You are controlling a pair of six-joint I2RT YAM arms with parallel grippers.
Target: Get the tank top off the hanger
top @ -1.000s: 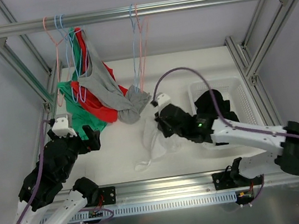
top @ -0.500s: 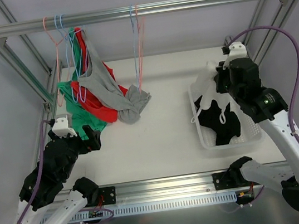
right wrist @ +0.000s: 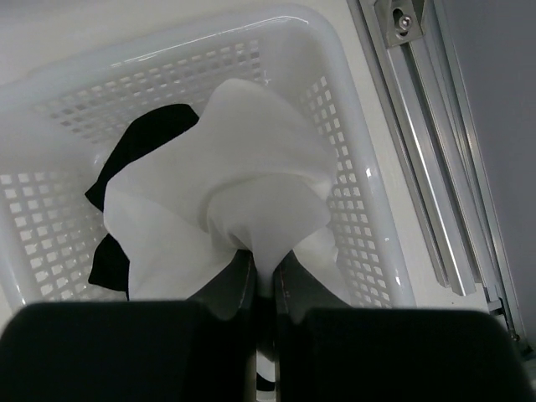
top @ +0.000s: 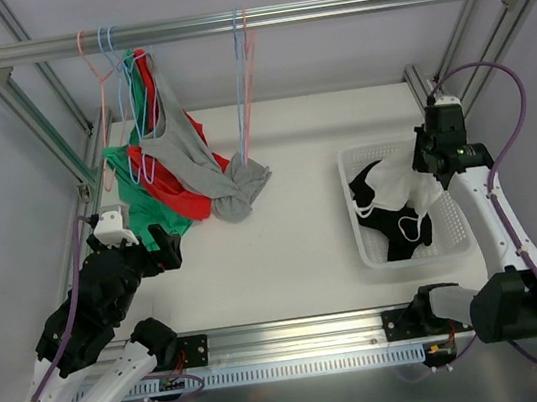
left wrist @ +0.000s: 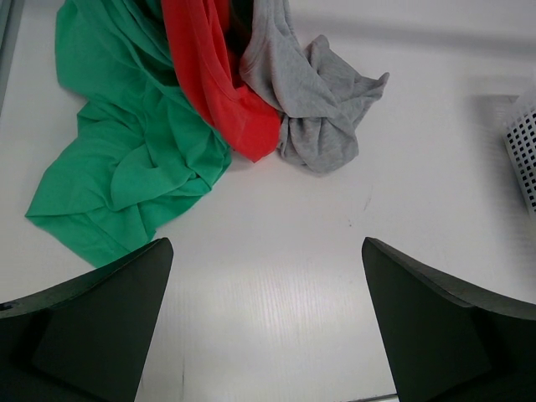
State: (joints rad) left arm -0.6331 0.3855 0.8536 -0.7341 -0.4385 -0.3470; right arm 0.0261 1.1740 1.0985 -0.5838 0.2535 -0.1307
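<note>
Swung from mid-worktop out to the basket, the right end effector pinches the white tank top over it. The cloth looks limp and light — best held by a bunched fold. The left end effector hangs spread.

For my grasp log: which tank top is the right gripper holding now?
The white tank top, pinched by the right gripper over the basket. The black top lies in it; the green top, red top and grey top hang at left.
</note>
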